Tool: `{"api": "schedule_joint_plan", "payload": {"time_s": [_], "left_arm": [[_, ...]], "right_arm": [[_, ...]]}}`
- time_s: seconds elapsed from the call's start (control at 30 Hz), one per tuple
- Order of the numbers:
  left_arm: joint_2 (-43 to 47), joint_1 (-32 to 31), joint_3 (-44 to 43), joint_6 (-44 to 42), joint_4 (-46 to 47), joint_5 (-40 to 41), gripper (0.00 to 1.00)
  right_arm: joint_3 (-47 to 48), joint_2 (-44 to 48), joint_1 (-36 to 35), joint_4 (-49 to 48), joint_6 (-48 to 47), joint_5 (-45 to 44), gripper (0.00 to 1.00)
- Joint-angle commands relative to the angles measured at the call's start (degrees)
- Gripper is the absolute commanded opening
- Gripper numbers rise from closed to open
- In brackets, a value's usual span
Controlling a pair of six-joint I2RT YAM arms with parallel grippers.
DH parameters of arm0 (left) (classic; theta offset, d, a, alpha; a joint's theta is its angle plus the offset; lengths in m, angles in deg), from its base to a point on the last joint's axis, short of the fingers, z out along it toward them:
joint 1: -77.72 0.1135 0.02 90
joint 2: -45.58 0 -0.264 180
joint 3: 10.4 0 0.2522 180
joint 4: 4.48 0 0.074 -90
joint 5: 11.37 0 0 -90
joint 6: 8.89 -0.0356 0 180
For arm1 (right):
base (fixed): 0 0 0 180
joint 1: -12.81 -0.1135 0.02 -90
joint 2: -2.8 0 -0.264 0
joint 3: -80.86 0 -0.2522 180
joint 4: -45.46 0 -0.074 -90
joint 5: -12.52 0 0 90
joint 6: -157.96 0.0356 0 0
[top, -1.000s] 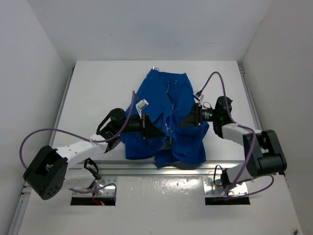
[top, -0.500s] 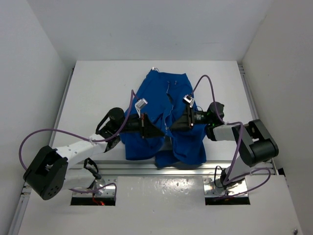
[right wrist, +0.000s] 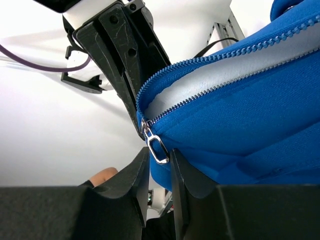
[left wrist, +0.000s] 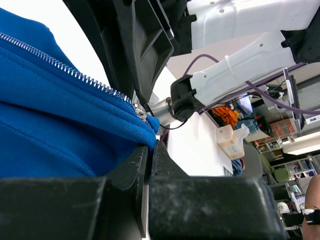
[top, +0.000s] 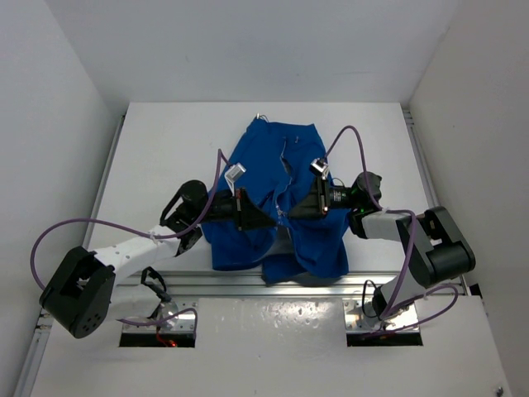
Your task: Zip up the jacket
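Note:
The bright blue jacket (top: 285, 161) lies crumpled in the middle of the table, its pale zipper running down the front. My left gripper (top: 266, 222) reaches in from the left and is shut on the blue hem (left wrist: 142, 127) beside the zipper's lower end; zipper teeth (left wrist: 65, 70) run up to the left. My right gripper (top: 292, 213) faces it from the right. Its narrow jaws are part open around the silver zipper pull (right wrist: 159, 149). The white lining (right wrist: 210, 80) shows between the open zipper rows.
The white table (top: 165, 149) is boxed in by white walls on three sides. A metal rail (top: 207, 281) runs along the near edge below the jacket. Purple cables (top: 355, 132) loop over both arms. The two grippers' fingertips sit almost against each other.
My right gripper has moved slightly left at the zipper's lower end. My left gripper has shifted slightly up, still holding the hem.

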Motion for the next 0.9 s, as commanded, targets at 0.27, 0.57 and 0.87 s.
{"api": "schedule_joint_plan", "payload": {"time_s": [0.27, 0.57, 0.87], "left_arm": [[1.4, 0.38, -0.93, 0.18, 5.33, -0.88, 0.0], [0.87, 0.91, -0.93, 0.18, 5.33, 0.78, 0.0], [0.35, 1.97, -0.93, 0.18, 5.33, 1.84, 0.0]], "right_arm": [[1.72, -0.35, -0.6, -11.35, 4.83, -4.66, 0.26], [0.84, 0.79, -1.57, -11.35, 6.85, -4.93, 0.23], [0.31, 1.93, -1.39, -11.35, 7.91, -5.19, 0.22]]}}
